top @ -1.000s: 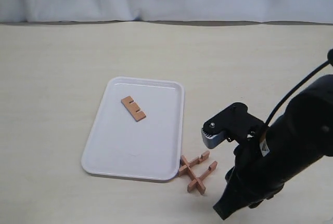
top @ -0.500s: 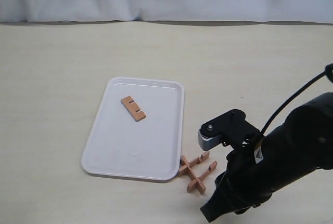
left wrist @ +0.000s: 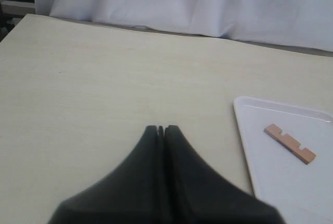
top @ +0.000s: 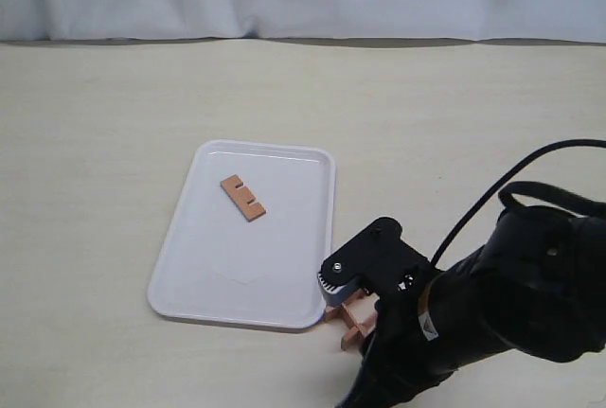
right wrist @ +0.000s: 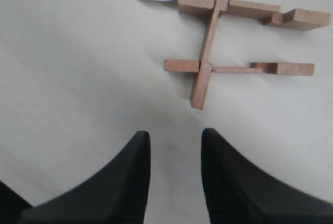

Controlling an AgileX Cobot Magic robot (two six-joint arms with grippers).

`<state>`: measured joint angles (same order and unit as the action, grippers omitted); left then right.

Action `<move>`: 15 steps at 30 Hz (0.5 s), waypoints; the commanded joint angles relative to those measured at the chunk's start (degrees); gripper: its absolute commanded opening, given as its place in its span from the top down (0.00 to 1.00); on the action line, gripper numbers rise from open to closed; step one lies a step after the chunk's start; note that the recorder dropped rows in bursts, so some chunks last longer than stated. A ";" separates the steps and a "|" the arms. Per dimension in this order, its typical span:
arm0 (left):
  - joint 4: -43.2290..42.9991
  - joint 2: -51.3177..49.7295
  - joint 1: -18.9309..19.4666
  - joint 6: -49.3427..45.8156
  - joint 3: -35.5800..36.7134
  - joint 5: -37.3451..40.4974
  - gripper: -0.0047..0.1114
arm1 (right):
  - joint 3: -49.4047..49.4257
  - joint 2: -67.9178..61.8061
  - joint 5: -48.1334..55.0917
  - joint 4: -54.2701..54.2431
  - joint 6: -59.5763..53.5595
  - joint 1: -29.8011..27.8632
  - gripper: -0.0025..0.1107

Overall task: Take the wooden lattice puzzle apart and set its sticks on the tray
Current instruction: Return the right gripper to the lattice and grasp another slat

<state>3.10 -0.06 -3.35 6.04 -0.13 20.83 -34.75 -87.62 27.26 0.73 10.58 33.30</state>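
Wooden lattice puzzle (right wrist: 210, 42), made up of 3 interlocked sticks (right wrist: 289, 68), is seen on the table (top: 114, 124) just beside the near right corner of the tray (top: 237, 271). The right gripper (right wrist: 174, 135) is held spread open just short of it. 1 loose stick (top: 242, 197) is laid farther in on the tray. The left gripper (left wrist: 160, 129) is clenched empty over the table.

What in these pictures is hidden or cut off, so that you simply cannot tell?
1. Exterior view: the right arm covers most of the wooden lattice puzzle; the right claw cannot be picked out there.
2. Left wrist view: the tray runs off the frame edge; the puzzle is out of view.
3. Right wrist view: only a corner of the tray shows; the stick on it is out of frame.
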 commanded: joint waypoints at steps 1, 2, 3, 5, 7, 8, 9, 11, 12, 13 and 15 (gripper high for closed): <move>0.35 0.06 0.05 0.11 0.13 -0.55 0.96 | -0.21 -2.05 -3.39 2.90 2.80 0.05 0.70; 0.35 0.06 0.05 0.11 0.13 -0.55 0.96 | -0.21 -2.63 -3.98 2.90 2.80 0.05 0.70; 0.35 0.06 0.05 0.11 0.13 -0.55 0.96 | -0.21 -3.12 -4.56 2.90 2.80 0.05 0.70; 0.35 0.06 0.05 0.11 0.13 -0.55 0.96 | -0.21 -4.27 -5.55 2.90 2.80 0.05 0.70; 0.35 0.06 0.05 0.11 0.13 -0.55 0.96 | -0.21 -5.11 -6.36 2.90 3.15 0.05 0.70; 0.35 0.06 0.05 0.11 0.13 -0.55 0.96 | -0.21 -5.60 -6.52 2.90 3.15 0.05 0.70; 0.35 0.06 0.05 0.11 0.13 -0.55 0.96 | -0.21 -5.71 -6.82 2.90 3.15 0.05 0.70; 0.35 0.06 0.05 0.11 0.13 -0.55 0.96 | -0.21 -6.21 -7.65 2.90 3.15 0.05 0.70; 0.35 0.06 0.05 0.11 0.13 -0.55 0.96 | -0.21 -6.36 -7.92 2.90 3.15 0.05 0.70; 0.35 0.06 0.05 0.11 0.13 -0.55 0.96 | -0.21 -6.48 -8.19 2.90 3.15 0.05 0.70; 0.35 0.06 0.05 0.11 0.13 -0.55 0.96 | -0.21 -6.61 -8.88 2.90 3.15 0.05 0.70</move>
<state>3.10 -0.06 -3.35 6.04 -0.13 20.83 -34.75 -94.01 19.83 3.01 13.25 33.30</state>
